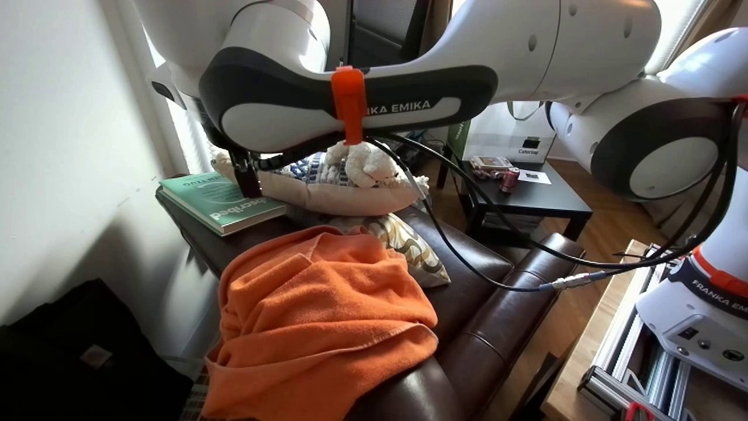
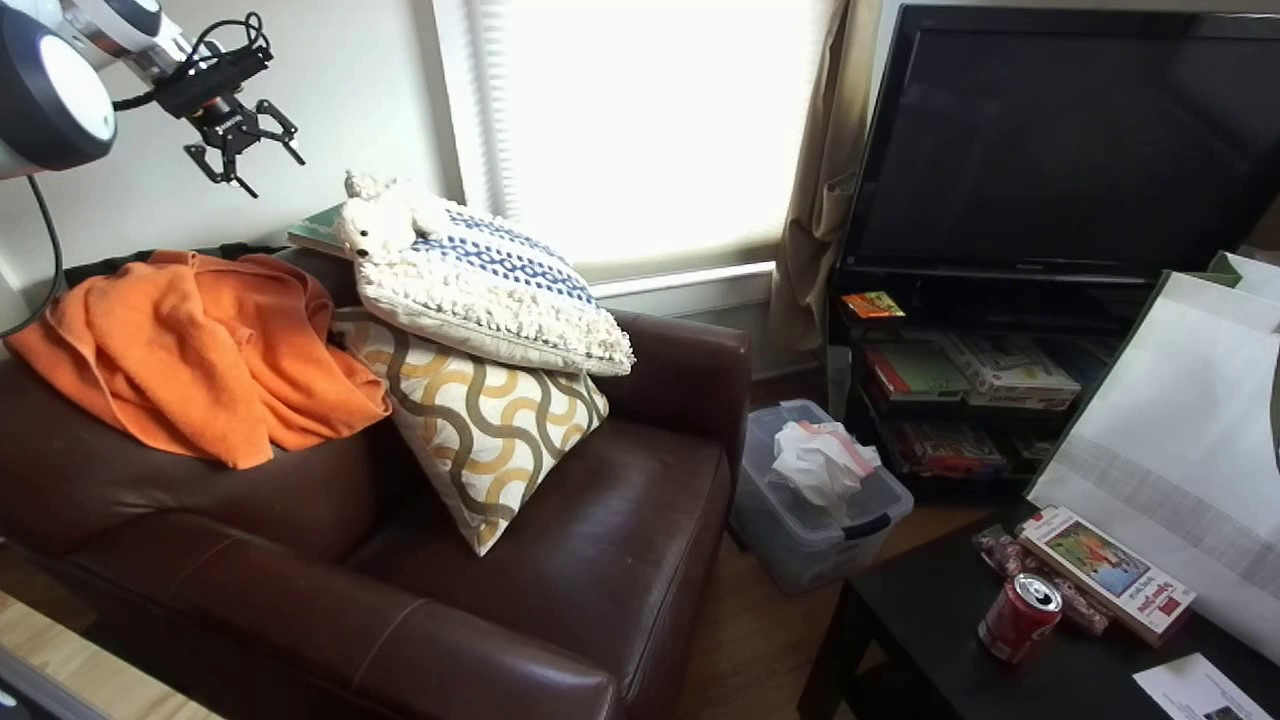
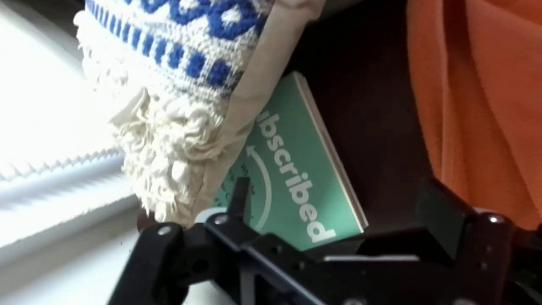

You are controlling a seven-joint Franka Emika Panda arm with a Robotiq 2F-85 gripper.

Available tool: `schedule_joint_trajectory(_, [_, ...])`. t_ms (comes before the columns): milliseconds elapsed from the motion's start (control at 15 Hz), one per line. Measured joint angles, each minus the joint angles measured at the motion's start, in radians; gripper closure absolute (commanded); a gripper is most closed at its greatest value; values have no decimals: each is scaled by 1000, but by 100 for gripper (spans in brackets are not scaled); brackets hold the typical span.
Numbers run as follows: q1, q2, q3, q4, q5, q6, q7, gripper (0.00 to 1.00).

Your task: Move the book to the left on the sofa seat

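In an exterior view: brown leather sofa (image 2: 610, 500), lower left; white window blind (image 2: 650, 130), top centre; black gripper (image 2: 275, 176), upper left, spread wide, empty.

the hardcover book (image 1: 210, 202) is laid on the sofa backrest (image 2: 100, 480), near the wall (image 1: 64, 146) and the draped blanket (image 1: 327, 310). the lower pillow (image 2: 490, 430) is overlain by the upper pillow (image 2: 510, 275), topped by the plush toy (image 2: 385, 222). in an exterior view, the coffee table (image 2: 910, 625) bearing the soda can (image 2: 1015, 622) is placed right of the sofa (image 2: 600, 520).
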Motion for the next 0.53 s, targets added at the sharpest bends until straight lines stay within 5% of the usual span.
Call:
schedule_joint_trajectory(133, [-5,2,0,-10,0,51,-49,0])
schedule_joint_trajectory(533, [5,27,0,-7,0,-33,-15,0])
